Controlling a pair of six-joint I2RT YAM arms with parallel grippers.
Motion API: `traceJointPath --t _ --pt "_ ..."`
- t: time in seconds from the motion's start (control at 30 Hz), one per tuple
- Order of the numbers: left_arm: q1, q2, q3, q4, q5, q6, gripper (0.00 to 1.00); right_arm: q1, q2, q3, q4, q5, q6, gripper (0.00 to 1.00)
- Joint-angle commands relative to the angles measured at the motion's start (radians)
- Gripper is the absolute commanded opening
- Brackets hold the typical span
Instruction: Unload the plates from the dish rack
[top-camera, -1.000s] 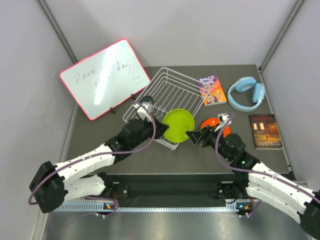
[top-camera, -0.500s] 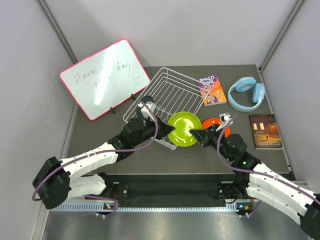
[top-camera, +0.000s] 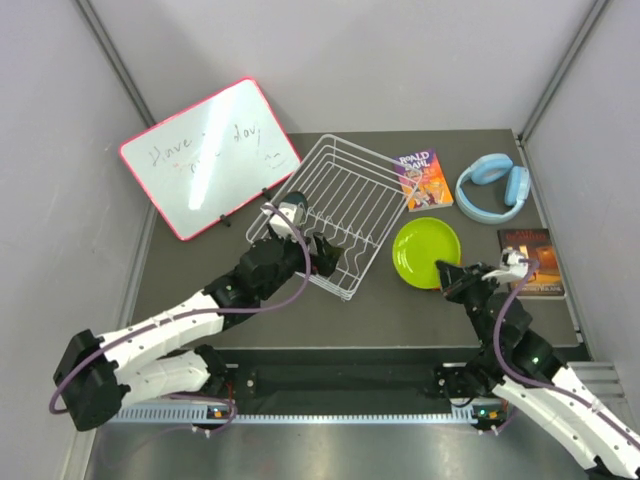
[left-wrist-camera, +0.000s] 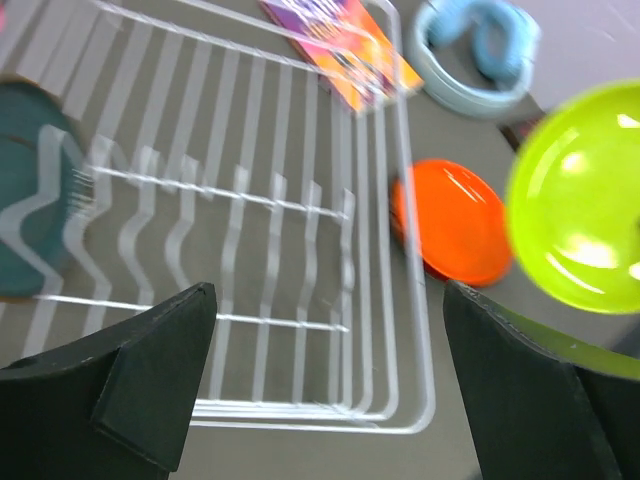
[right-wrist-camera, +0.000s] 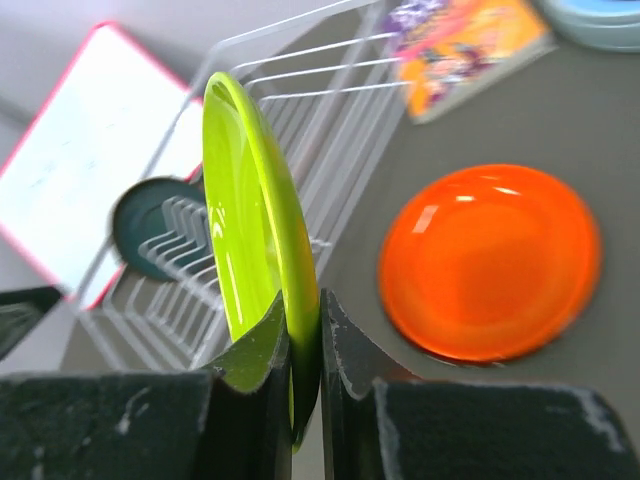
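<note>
One lime plate in right tool, seemingly above orange plate.

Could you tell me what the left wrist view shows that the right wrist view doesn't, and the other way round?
Only the left wrist view shows the left gripper up close, its jaws open and empty, and the round face of the lime green plate. Only the right wrist view shows the pink-framed whiteboard and the right gripper, its jaws shut on that plate's rim, with the plate seen edge-on. Both show the dish rack, the teal plate in it, the orange plate on the table and the colourful book.
</note>
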Motion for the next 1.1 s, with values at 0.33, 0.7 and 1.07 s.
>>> traceJointPath --t 0.33,0.7,1.07 --pt "0.095 0.037 0.078 0.074 -0.311 0.249 0.99 -0.012 0.321 0.181 -0.3 0.41 0.213 0.0" --pt "0.278 0.126 0.058 0.123 -0.119 0.177 0.99 -0.501 0.551 0.135 0.12 -0.211 -0.091 0.0" --pt "0.379 0.199 0.089 0.144 -0.029 0.165 0.99 -0.578 0.723 0.085 0.317 -0.477 -0.103 0.0"
